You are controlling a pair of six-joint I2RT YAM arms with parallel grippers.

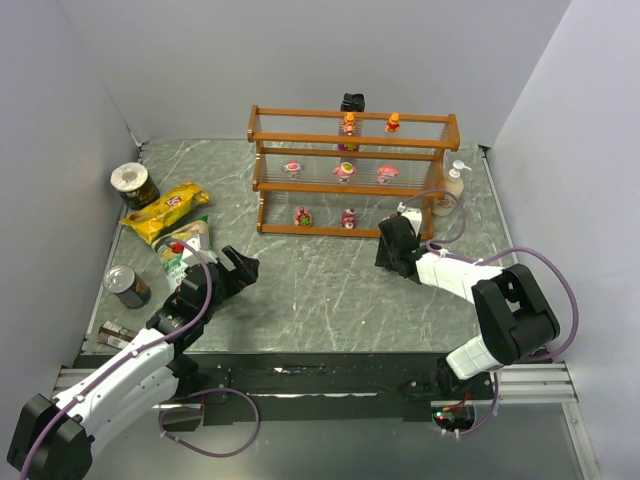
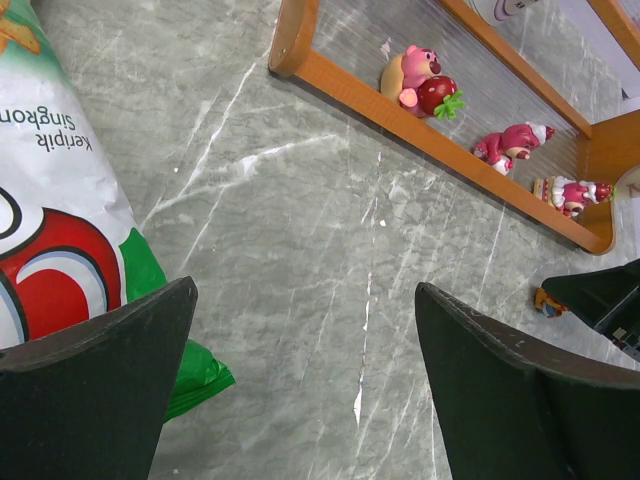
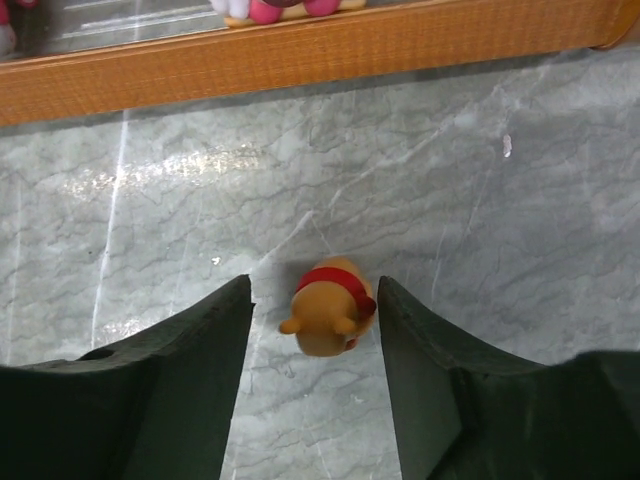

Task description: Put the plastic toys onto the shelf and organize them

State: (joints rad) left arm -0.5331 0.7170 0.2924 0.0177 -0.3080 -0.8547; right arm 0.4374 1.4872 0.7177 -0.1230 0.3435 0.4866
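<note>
The left gripper (image 1: pixel 240 264) hovers near left, jaws spread wide; the right gripper (image 1: pixel 392 243) points down just right of centre, jaws partly apart.

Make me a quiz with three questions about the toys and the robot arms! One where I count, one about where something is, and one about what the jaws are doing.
1. How many orange toys stand on the top tier of the shelf?
A. Two
B. Five
C. None

2. Where is the orange toy by the right gripper?
A. On the shelf's bottom tier
B. On the table, between the jaws
C. On the shelf's middle tier

3. How do the jaws of the left gripper stand?
A. Shut tight together
B. Wide open, nothing between them
C. Squeezing an orange toy

Answers:
1 A: the view from above shows two on the top tier.
2 B: the right wrist view shows it on the marble with a jaw on each side.
3 B: the left wrist view shows only bare table between them.
</note>
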